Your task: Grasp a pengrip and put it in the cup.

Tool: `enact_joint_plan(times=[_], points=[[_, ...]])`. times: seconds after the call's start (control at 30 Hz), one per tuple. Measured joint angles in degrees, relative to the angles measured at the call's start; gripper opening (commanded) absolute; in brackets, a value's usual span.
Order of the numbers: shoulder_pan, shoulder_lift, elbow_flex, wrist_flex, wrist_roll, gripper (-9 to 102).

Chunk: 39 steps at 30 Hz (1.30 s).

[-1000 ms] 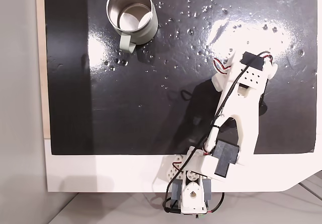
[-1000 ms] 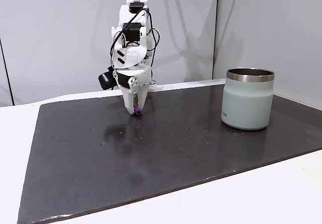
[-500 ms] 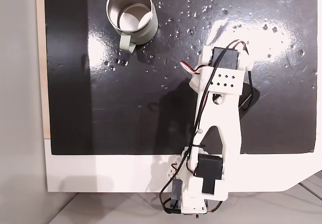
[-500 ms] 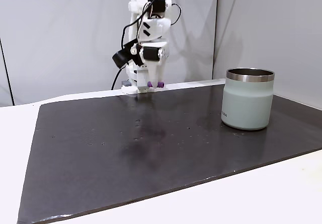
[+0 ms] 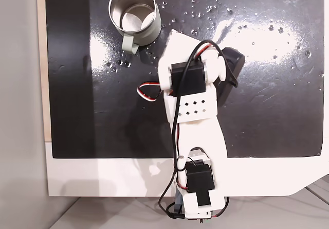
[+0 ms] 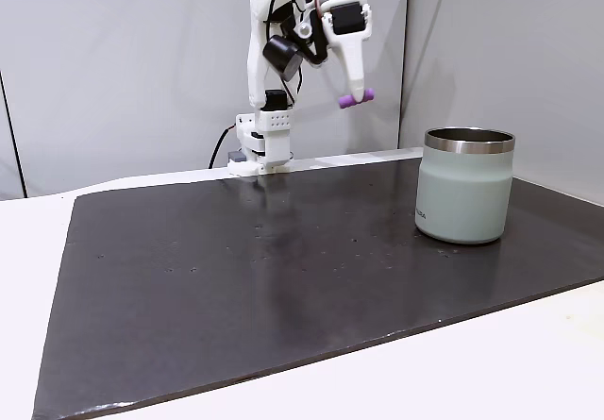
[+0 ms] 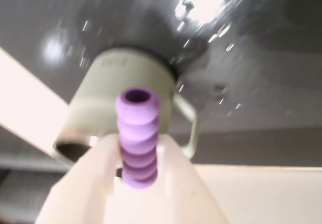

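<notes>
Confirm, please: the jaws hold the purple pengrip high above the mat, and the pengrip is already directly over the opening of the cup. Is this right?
Not quite. The jaws do hold the pengrip high above the mat, but it is not yet over the cup: in the side fixed view it hangs well to the left of the cup's rim.

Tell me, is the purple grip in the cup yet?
No. The gripper holds the purple grip in the air beside the cup.

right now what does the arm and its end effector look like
The arm is white printed plastic with black servo blocks, a grid of small round holes in one link, black cables along it and a red-white wire loop at the side. The end effector has slim white tapering fingers.
</notes>
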Motion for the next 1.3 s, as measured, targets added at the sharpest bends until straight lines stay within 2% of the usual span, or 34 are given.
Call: enact_joint_plan(times=[0.3,0.57,0.87,1.13,1.17,1.3], points=[[-6.2,-4.9,-7.1,-11.3,0.0,0],[-6.3,-16.3,-16.4,-18.3,0.9,0],[-7.6,-27.7,-28.7,-19.2,0.9,0],[-9.9,-30.1,-31.3,-19.2,0.7,0],[-9.9,-30.1,-31.3,-19.2,0.7,2],[-9.8,-30.1,-31.3,-18.9,0.7,25]])
